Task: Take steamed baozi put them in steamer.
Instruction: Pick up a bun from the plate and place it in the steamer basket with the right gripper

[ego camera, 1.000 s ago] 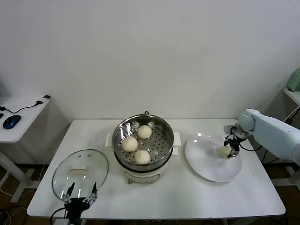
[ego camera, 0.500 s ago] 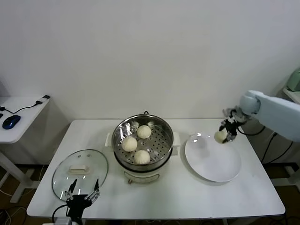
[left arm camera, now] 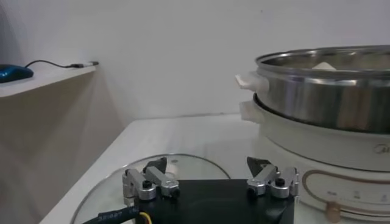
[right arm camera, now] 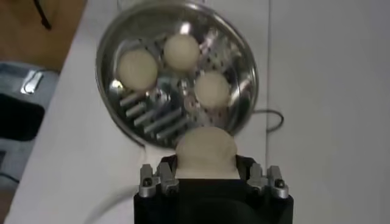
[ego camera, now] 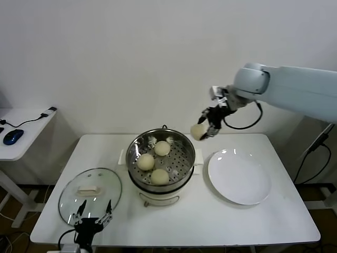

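The steel steamer stands mid-table on its cream base and holds three cream-white baozi. My right gripper is shut on a fourth baozi and holds it in the air just beyond the steamer's far right rim. In the right wrist view that baozi sits between the jaws, with the steamer and its three buns below. My left gripper is open and empty at the table's front left, over the glass lid's near edge; it also shows in the left wrist view.
A flat white plate lies empty right of the steamer. A round glass lid with a white handle lies front left. A side desk with a blue mouse stands at far left.
My right gripper lifted the baozi off the white plate and carried it up and left to the steamer's far right rim. The left gripper barely moved.
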Available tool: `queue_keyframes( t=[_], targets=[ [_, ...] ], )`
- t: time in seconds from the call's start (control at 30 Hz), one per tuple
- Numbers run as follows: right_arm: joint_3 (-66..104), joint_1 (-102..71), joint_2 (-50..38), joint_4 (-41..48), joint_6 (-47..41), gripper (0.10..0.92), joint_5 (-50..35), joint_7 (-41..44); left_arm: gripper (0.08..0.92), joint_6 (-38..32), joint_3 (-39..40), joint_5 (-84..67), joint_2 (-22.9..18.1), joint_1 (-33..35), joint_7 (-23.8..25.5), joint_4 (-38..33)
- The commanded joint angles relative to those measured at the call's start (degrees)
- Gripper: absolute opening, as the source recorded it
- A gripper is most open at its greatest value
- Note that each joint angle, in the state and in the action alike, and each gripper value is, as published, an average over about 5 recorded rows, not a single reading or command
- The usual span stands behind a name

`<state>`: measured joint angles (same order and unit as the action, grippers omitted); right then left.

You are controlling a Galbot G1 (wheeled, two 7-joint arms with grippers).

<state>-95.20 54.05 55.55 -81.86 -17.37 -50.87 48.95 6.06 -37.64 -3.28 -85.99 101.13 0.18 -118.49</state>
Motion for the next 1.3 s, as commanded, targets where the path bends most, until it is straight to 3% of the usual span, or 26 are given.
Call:
queue_keyframes(
  t=[0.03, 0.47, 0.87, 1.13, 1.3],
  targets=[
    [0.2, -6.2, 9.8, -3.9, -7.4, 0.649, -6.5, -8.7, 0.823, -0.1, 0.2, 0.1, 0.0, -0.2, 0.0, 0.1],
    [1.5, -17.3, 11.4, 3.7, -9.4, 0.653, 0.6, -11.4, 0.823, 0.5, 0.0, -0.2, -0.1, -0.2, 0.3, -0.4],
    [1.5, -17.3, 11.8, 5.1, -8.7, 0.656, 1.9, -10.2, 0.823, 0.5, -0.1, -0.7, 0.4, -0.9, 0.4, 0.5],
    [4.7, -16.1, 10.5, 6.3, -3.4, 0.800, 0.6, -5.8, 0.823, 0.7, -0.2, -1.0, 0.4, -1.0, 0.4, 0.3],
    [7.5, -14.0, 7.4, 6.4, -0.3, 0.822, -2.9, -4.0, 0.823, 0.7, -0.3, -1.1, 0.4, -0.9, 0.4, 0.1]
  ],
)
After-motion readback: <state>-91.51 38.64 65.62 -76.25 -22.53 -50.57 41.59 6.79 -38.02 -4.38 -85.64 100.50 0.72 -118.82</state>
